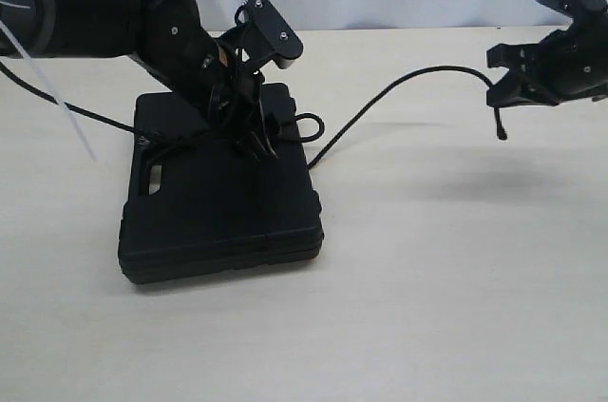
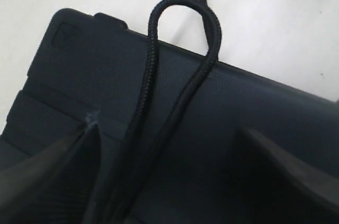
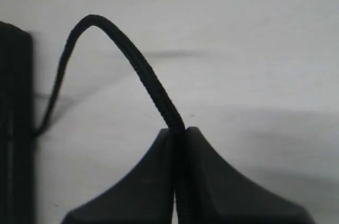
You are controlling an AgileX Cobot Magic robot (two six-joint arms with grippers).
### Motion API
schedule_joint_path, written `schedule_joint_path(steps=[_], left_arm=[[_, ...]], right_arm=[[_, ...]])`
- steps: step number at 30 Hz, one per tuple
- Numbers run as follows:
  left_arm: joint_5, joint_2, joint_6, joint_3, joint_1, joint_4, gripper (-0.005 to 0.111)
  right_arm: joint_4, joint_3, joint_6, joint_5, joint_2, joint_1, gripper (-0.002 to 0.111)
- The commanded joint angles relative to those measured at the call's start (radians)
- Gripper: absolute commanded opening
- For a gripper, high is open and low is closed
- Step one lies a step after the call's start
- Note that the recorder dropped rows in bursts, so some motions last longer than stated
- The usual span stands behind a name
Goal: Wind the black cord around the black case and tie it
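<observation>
Right wrist view: the right hand [image 3: 179, 133] is pinching the one black cord [image 3: 139, 70]. Over the one black case [image 2: 265, 102] the left hand [image 2: 169, 134] hangs spread, cord looped beneath.

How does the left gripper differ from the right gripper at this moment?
The left gripper has its fingers apart; the right gripper has them shut. The left gripper is low over the black case, with black cord strands passing between its fingers; the right gripper pinches the cord near its end, raised in the air away from the case. Both attend to the same cord.
</observation>
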Motion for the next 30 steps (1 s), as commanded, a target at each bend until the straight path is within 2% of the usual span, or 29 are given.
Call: schedule_joint_path(steps=[1,5,9,12,14,17,19,21,25,26,27,28,30], left_arm=[[0.066,-0.012,-0.006,0.002,-0.003,0.059,0.066],[0.141,-0.012,-0.022,0.002,0.009,0.204,0.066],[0.144,-0.012,-0.071,0.002,0.082,0.196,0.066],[0.096,-0.012,-0.038,0.002,0.154,0.059,0.066],[0.096,-0.012,0.071,0.002,0.192,-0.055,0.066],[0.149,0.013,0.351,0.002,0.224,-0.284,0.066],[0.153,0.038,0.498,0.002,0.224,-0.381,0.066],[0.143,0.061,0.556,0.002,0.224,-0.421,0.066],[0.103,0.075,0.565,0.002,0.224,-0.421,0.064],[0.091,0.08,0.565,0.002,0.224,-0.423,0.057],[0.08,0.082,0.565,0.002,0.224,-0.423,0.046],[0.061,0.09,0.565,0.002,0.224,-0.423,0.027],[0.027,0.099,0.565,0.002,0.224,-0.431,0.0]], right_arm=[[0.259,0.076,-0.124,-0.101,0.003,0.048,0.004],[0.34,0.098,-0.18,-0.165,0.003,0.114,0.004],[0.357,0.098,-0.213,-0.193,0.003,0.145,0.004],[0.357,0.098,-0.229,-0.192,0.003,0.145,0.004],[0.357,0.098,-0.239,-0.192,0.003,0.145,0.004],[0.357,0.098,-0.254,-0.198,0.003,0.145,0.004],[0.357,0.098,-0.257,-0.204,0.003,0.145,0.004],[0.357,0.098,-0.266,-0.202,0.003,0.145,0.004],[0.366,0.098,-0.266,-0.202,0.003,0.145,0.004],[0.369,0.098,-0.268,-0.202,0.003,0.145,0.004],[0.371,0.098,-0.27,-0.202,0.003,0.145,0.004],[0.373,0.098,-0.27,-0.202,0.003,0.145,0.004],[0.384,0.098,-0.27,-0.202,0.003,0.145,0.004]])
